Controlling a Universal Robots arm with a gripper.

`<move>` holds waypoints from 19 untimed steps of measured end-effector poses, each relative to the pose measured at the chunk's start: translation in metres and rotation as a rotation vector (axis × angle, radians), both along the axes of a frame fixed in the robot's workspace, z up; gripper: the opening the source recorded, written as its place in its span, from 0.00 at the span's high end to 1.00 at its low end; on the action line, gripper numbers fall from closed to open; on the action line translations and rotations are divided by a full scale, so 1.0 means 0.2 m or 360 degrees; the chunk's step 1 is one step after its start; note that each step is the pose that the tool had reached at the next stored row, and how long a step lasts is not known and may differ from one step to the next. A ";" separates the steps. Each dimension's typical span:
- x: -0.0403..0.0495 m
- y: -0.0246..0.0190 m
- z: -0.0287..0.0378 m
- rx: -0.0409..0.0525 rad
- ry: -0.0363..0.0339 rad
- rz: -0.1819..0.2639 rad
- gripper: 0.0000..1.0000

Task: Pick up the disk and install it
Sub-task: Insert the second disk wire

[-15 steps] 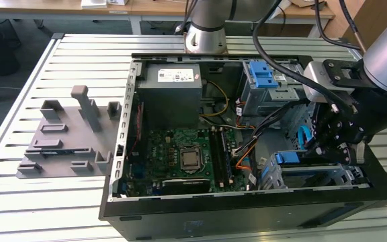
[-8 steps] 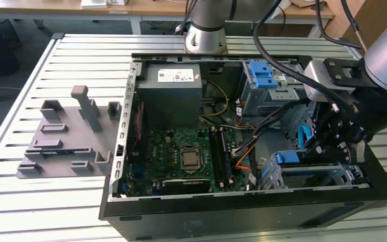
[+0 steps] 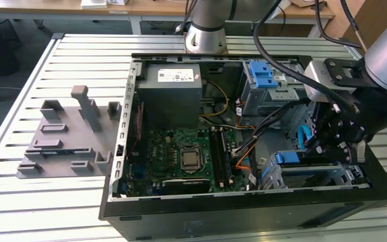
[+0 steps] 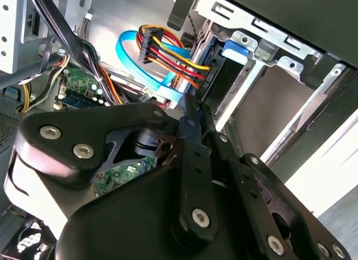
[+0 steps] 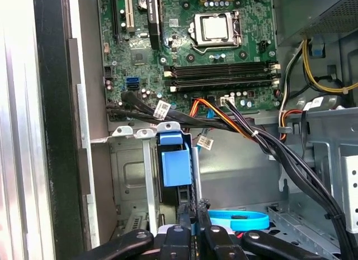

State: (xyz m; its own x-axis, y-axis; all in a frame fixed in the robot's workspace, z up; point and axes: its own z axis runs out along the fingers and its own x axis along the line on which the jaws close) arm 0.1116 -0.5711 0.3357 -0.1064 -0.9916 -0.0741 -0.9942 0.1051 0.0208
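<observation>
The open computer case (image 3: 247, 201) lies on its side on a slatted metal table (image 3: 18, 201), and serves as the reference for all positions below. The gripper (image 3: 344, 146) is lowered into the case at the corner toward the exterior view's right, directly over the metal drive cage (image 3: 314, 174) in that corner.

The disk (image 5: 174, 168), identified by its blue plastic carrier, sits upright in a slot of the drive cage, just beside the cage's sheet-metal wall. In the first wrist view the gripper's fingertips (image 5: 178, 233) stand close together directly at the disk's edge. Whether they press on the disk or merely rest near it cannot be told from the pictures.

A light-blue flat cable (image 5: 238, 220) lies on the case floor just beside the disk. A bundle of red, yellow and black wires (image 4: 168, 53) ends in a connector near the cage.

The motherboard (image 3: 180, 156) occupies the case's middle. The grey power-supply box (image 3: 173, 93) stands at the case's far end, near the arm's base (image 3: 207, 30). A second blue-latched bay (image 3: 264, 75) sits beside it.

A grey plastic fixture (image 3: 66, 136) rests on the table outside the case, close beside it.
</observation>
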 end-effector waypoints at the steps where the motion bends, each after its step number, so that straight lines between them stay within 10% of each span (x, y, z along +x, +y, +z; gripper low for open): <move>1: 0.000 0.000 -0.001 0.0000 0.0000 0.0008 0.84; 19: 0.000 0.000 -0.033 0.0000 0.0000 0.0013 0.84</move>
State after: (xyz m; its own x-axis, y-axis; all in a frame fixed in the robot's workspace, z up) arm 0.1117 -0.5711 0.3291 -0.0982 -0.9924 -0.0739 -0.9951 0.0969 0.0209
